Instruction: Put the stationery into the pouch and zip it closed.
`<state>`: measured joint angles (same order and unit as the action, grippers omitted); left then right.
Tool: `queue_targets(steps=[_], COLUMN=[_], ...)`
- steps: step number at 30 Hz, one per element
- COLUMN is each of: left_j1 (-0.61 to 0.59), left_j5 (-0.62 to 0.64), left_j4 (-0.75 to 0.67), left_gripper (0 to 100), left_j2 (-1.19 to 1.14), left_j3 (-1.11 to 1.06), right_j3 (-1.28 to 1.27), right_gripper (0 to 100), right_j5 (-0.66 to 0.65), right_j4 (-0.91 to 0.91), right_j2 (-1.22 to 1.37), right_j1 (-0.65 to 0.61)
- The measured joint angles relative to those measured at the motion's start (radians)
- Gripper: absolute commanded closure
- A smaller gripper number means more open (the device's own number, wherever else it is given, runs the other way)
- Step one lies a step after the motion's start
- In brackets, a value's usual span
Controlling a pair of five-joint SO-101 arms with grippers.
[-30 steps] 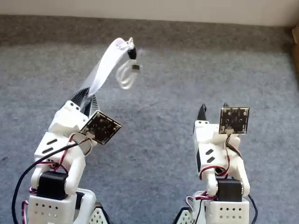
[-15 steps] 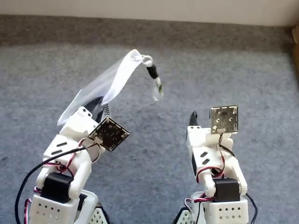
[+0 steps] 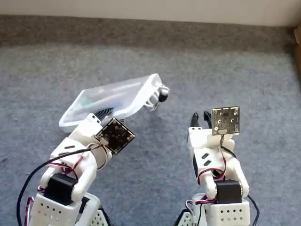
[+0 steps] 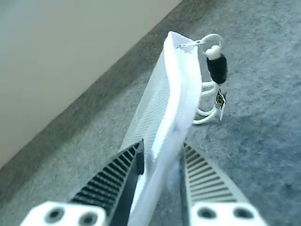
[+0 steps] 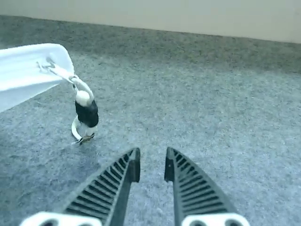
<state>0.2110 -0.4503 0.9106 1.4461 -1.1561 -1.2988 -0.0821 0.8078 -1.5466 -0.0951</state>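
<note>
Item 1, left gripper: I am opening it on the pouch, the jaws parted around one long side of it.

Item 2, pouch: clear and pale-edged, it is hanging out from the left gripper over the surface. Within the last second I have been drawing this arm back and lowering it. The pouch has swung down from edge-up to nearly flat. I cannot tell whether its far corner is touching the surface.

Item 3, stationery: it is showing as pale sticks and a green bit through the pouch wall, so I am judging the loading step done.

Item 4, zip pull: a black bead on a ring, it is dangling at the pouch's free corner. I am reading that as the zip run to its end, though the teeth are too small to check.

Item 5, right gripper: I am keeping it unloaded, jaws a little parted. It has pulled back slightly and is pointing towards the zip pull.

Item 6, grey carpeted surface: it is lying under both arms.

Item 7, darker strip: it is running along the far edge, below a pale wall.
</note>
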Motion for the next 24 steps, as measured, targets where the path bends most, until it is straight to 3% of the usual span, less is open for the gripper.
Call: queue_targets(steps=[5, 14, 18, 24], left_j1=[0.000, 0.009, 0.054, 0.094], left_j5=[0.057, 0.160, 0.166, 0.270], left_j4=[0.000, 0.006, 0.092, 0.178], left_gripper=[77, 77, 77, 77], left_j2=[0.000, 0.000, 0.000, 0.012], left_j3=[0.000, 0.000, 0.023, 0.141], right_j3=[0.000, 0.000, 0.000, 0.000], right_gripper=[92.1, 92.1, 92.2, 92.2], right_j5=[0.000, 0.000, 0.005, 0.006], right_j4=[0.000, 0.103, 0.123, 0.199], right_j2=[0.000, 0.000, 0.000, 0.000], right_j1=[0.000, 0.000, 0.000, 0.000])
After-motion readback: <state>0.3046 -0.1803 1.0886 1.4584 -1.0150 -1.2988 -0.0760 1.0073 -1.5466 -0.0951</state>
